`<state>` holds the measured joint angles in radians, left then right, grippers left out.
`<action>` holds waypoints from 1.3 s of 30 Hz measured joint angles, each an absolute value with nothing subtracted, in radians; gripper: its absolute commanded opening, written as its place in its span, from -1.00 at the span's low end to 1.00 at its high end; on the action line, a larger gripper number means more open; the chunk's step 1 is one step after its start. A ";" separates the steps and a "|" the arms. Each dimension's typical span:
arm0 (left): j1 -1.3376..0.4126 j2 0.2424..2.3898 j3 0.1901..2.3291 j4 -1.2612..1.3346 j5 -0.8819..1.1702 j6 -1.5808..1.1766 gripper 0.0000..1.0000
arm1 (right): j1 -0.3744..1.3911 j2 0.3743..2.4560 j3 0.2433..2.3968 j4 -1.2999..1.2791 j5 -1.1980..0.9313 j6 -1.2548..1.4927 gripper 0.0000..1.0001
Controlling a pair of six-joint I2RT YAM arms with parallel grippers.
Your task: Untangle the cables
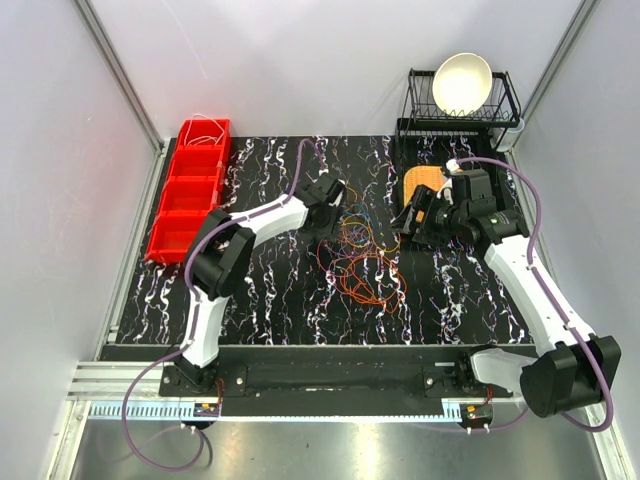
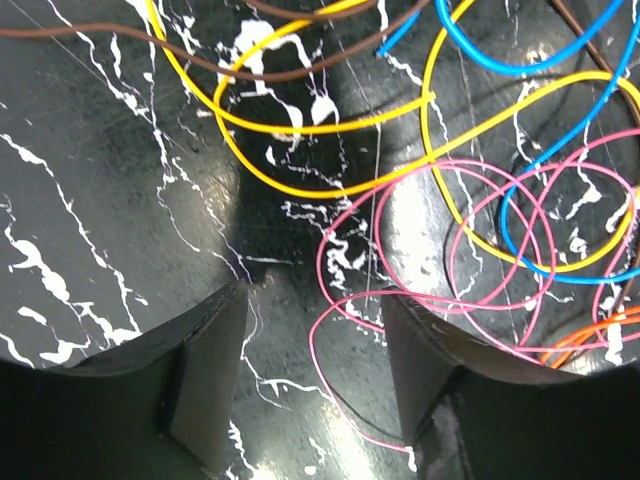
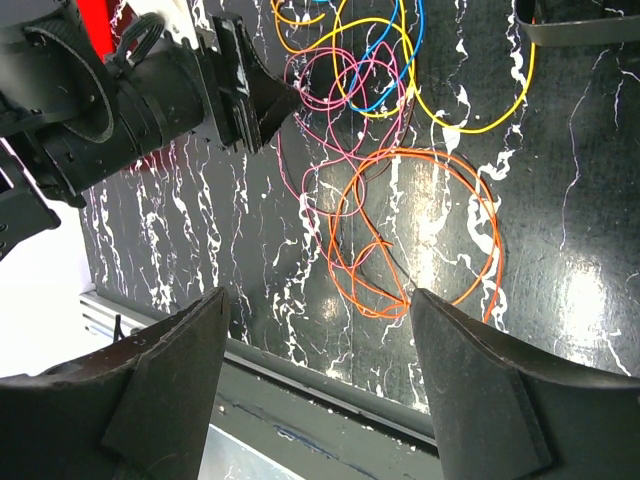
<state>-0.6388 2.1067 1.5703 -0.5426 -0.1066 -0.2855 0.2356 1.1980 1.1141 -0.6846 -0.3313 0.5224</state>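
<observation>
— Where are the cables (image 1: 365,260) lying?
— Just right of the left gripper (image 2: 312,300) (open, holding nothing). 1 pink loop (image 2: 322,250) is running between its fingers. The right gripper (image 3: 318,295) is hanging open and empty on the other side.

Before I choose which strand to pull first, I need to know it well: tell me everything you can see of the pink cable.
The pink cable is a thin, glossy, plastic-looking wire. It lies slack in several overlapping loops on the black marbled surface. It crosses the yellow cable and the blue cable. Its nearest loop lies between the fingers of the open left tool, which does not grip it. Its ends cannot be seen.
</observation>
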 measured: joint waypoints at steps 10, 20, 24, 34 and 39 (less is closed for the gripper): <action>-0.628 2.116 1.568 -0.470 -0.109 -0.290 -0.17 | 0.236 1.226 1.102 -0.653 -0.349 0.516 0.57; -0.621 2.149 1.581 -0.440 -0.102 -0.310 -1.00 | 0.236 1.227 1.091 -0.648 -0.353 0.509 0.57; -0.620 2.148 1.583 -0.450 -0.107 -0.311 -1.00 | 0.236 1.227 1.089 -0.648 -0.353 0.508 0.57; -0.579 1.896 2.090 -0.793 -0.213 -0.231 -1.00 | 0.236 1.225 1.072 -0.608 -0.364 0.521 0.57; -0.575 1.673 2.314 -0.764 -0.276 -0.164 -1.00 | 0.236 1.216 1.071 -0.598 -0.373 0.531 0.57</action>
